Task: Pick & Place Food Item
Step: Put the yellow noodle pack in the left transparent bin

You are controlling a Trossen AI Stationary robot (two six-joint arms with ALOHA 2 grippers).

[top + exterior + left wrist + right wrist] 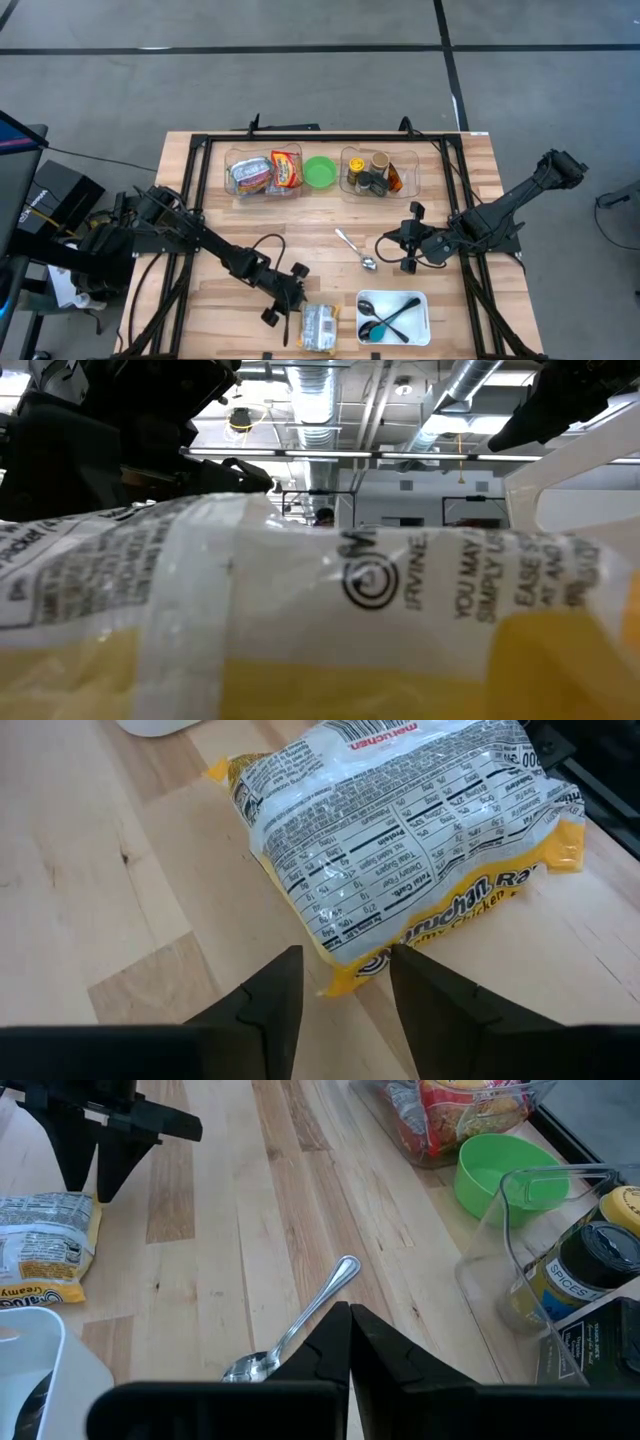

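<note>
The noodle packet (410, 830) is slick and puffy, so the left gripper (345, 985), its fingers parted and holding nothing, could catch only the crimped yellow edge and let it slip. The packet lies flat on the tabletop (200, 310) at the high view's lower centre, just right of that gripper. The right gripper (348, 1342) waits clenched above a spoon (300, 1325).

Bright, even light; blurry low view.

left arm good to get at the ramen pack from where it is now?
Probably yes. The left gripper stands open right at the near edge of the ramen pack, with only bare table between them. The white tray sits off to the side, apart.
</note>
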